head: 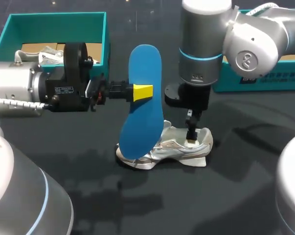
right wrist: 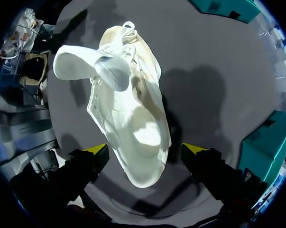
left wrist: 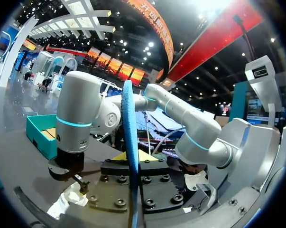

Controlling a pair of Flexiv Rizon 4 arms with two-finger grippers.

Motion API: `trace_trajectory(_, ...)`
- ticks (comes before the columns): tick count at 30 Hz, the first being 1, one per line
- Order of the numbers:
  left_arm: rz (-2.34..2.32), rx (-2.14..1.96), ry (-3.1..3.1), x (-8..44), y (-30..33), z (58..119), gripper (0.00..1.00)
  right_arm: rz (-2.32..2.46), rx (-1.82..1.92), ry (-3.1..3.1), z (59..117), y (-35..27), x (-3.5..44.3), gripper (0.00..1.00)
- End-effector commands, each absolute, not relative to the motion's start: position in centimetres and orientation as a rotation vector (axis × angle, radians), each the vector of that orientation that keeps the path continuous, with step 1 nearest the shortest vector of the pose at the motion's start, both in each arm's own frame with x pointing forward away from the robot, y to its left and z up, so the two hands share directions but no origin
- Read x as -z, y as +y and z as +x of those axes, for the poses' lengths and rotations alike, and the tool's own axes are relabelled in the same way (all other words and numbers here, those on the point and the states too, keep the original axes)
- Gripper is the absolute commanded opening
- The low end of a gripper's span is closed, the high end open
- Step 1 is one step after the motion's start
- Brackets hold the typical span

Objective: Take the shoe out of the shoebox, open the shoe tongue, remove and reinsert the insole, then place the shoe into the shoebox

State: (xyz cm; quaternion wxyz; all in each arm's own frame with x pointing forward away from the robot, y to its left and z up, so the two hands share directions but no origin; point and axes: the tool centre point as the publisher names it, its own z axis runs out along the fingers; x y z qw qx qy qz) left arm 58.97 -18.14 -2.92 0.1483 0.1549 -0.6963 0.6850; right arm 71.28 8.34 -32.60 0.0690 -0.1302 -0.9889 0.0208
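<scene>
Sideways, left claw (head: pixel 142 91) gripping upright insole (head: pixel 145 63), right claw (right wrist: pixel 145 150) spread above shoe (head: pixel 172 148)

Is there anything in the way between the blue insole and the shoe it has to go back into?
Yes, the right gripper stands open over the heel end of the shoe, partly covering the opening; the insole is in the left gripper.
</scene>
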Motion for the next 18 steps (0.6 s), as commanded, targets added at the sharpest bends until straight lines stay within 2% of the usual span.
trace_trajectory(1,0.444,-1.972,-2.000,3.0,-18.4,59.1,0.00,-0.371,-0.068,-2.991,71.7,8.5,32.3,1.00)
trace_trajectory(18,0.444,-1.972,-2.000,3.0,-18.4,59.1,0.00,-0.213,-0.113,-3.052,74.6,8.8,34.7,1.00)
